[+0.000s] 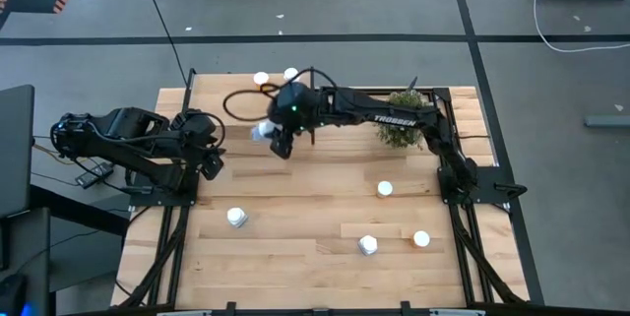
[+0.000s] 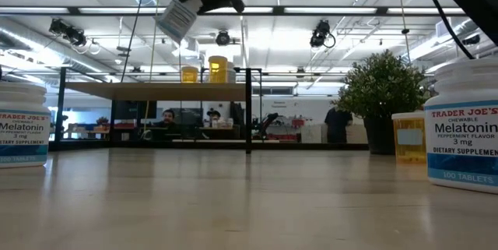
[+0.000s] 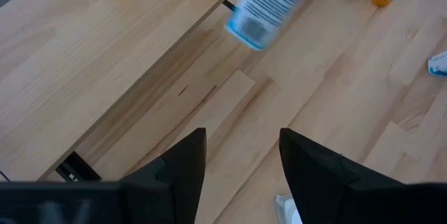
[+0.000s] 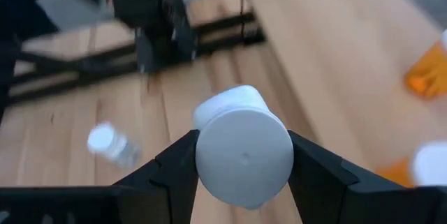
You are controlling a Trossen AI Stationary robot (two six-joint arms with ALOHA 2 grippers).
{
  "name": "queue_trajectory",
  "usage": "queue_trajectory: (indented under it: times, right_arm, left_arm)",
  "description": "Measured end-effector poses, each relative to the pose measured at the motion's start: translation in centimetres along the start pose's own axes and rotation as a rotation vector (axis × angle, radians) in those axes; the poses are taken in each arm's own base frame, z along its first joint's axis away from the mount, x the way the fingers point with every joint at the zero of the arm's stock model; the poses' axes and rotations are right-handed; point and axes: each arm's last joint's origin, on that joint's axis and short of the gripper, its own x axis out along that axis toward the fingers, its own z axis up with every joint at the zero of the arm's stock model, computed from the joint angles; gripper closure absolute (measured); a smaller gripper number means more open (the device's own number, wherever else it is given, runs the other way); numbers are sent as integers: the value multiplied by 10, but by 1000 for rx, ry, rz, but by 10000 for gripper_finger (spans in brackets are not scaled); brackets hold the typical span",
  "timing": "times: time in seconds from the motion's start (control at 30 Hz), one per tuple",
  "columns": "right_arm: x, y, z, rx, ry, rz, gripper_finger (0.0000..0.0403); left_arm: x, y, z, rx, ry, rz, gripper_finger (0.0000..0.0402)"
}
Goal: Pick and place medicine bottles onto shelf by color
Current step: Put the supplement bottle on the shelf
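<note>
Your right gripper (image 4: 243, 175) holds a white bottle (image 4: 242, 155) by its body, in the air beside the shelf (image 1: 221, 94); it looks light, rigid and slick, so keep the pinch mid-body, while the left gripper (image 3: 242, 155) waits half-open and empty.

Right arm: dark, jointed, extended from its base at the table's right edge leftward across the far half of the table. Its right gripper (image 4: 243, 172) is raised above the surface, wrist tilted, with both dark fingers (image 4: 176, 165) clamped against the sides of a white-capped white medicine bottle (image 4: 241, 151).

Left arm: dark, folded close to its base at the table's left edge. Its left gripper (image 3: 241, 161) points down at the table, fingers (image 3: 183, 160) parted, gripping nothing.
</note>
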Motion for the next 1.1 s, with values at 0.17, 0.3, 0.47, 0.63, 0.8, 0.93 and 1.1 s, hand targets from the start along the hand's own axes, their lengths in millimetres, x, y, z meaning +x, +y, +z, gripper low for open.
queue_trajectory:
  times: [0.17,0.3,0.47,0.63,0.8,0.93,1.1]
  right_arm:
    - [3,-18,10,9,-94,-21,207]
    - [5,-34,11,10,-92,-50,207]
    - [14,-51,7,1,-95,-69,207]
    - [28,-58,1,-6,-125,-36,207]
    - [41,-59,-7,-11,-155,-26,207]
    - [47,-60,-9,-28,-190,-24,207]
    - [50,-63,-11,-42,-205,-29,207]
  left_arm:
    - [0,0,0,6,-1,1,215]
    - [0,1,0,10,-13,16,215]
    - [0,1,1,-1,-18,21,209]
    - [0,1,1,-26,-18,20,209]
    - [0,1,1,-56,-19,19,210]
    - [0,1,1,-72,-19,19,205]
    - [0,1,1,-84,-19,18,208]
